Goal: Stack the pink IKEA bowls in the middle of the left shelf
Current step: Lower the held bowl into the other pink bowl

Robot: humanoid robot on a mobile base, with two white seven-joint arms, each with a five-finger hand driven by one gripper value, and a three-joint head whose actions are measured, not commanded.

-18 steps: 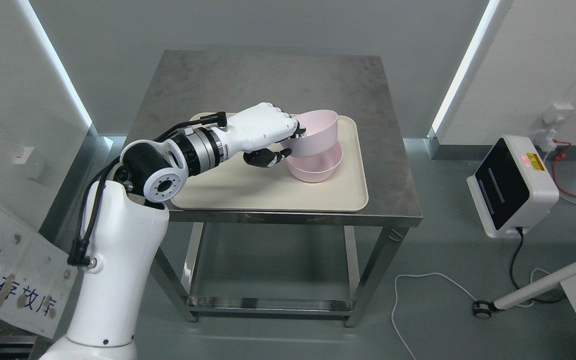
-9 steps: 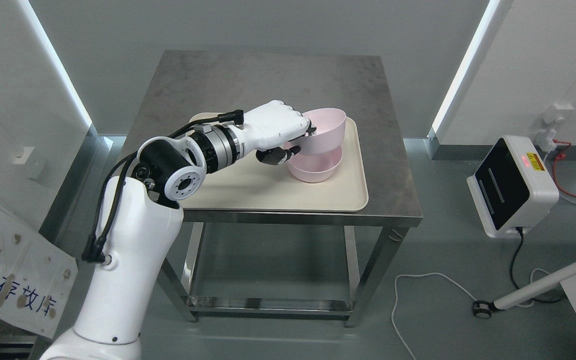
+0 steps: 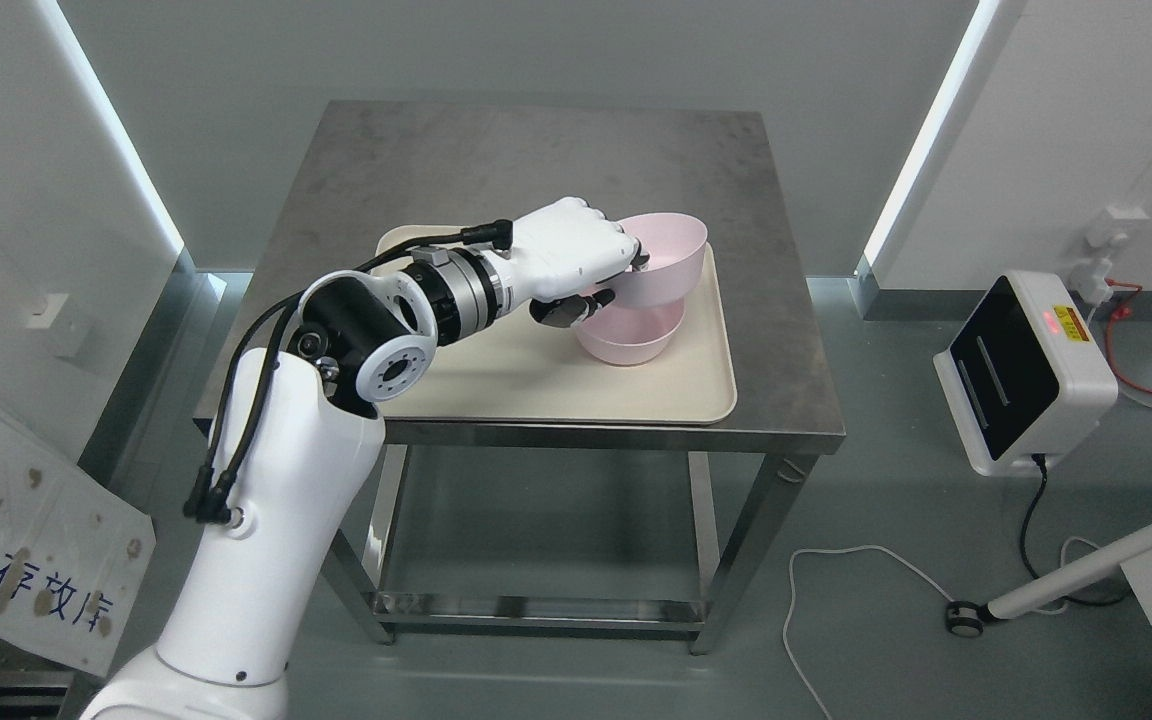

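left hand [image 3: 576, 248] is gripping the upper pink bowl [image 3: 671, 262] by its 9 o'clock rim, above the lower pink bowl [image 3: 636, 335] on the tray [image 3: 556, 385].

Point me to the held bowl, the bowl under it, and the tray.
held pink bowl [image 3: 671, 262], head view, on its outer wall right of the hand.
lower pink bowl [image 3: 636, 340], head view, on its inner floor.
tray [image 3: 576, 395], head view, on its bare front surface.

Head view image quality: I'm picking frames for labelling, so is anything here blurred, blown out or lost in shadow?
Head view: sharp throughout, no motion blur on the left hand gripping the upper pink bowl; the two wall light strips are blown out white; the steel table shows dull mottled reflections, no hard glare; a soft shadow lies on the tray under the lower pink bowl.
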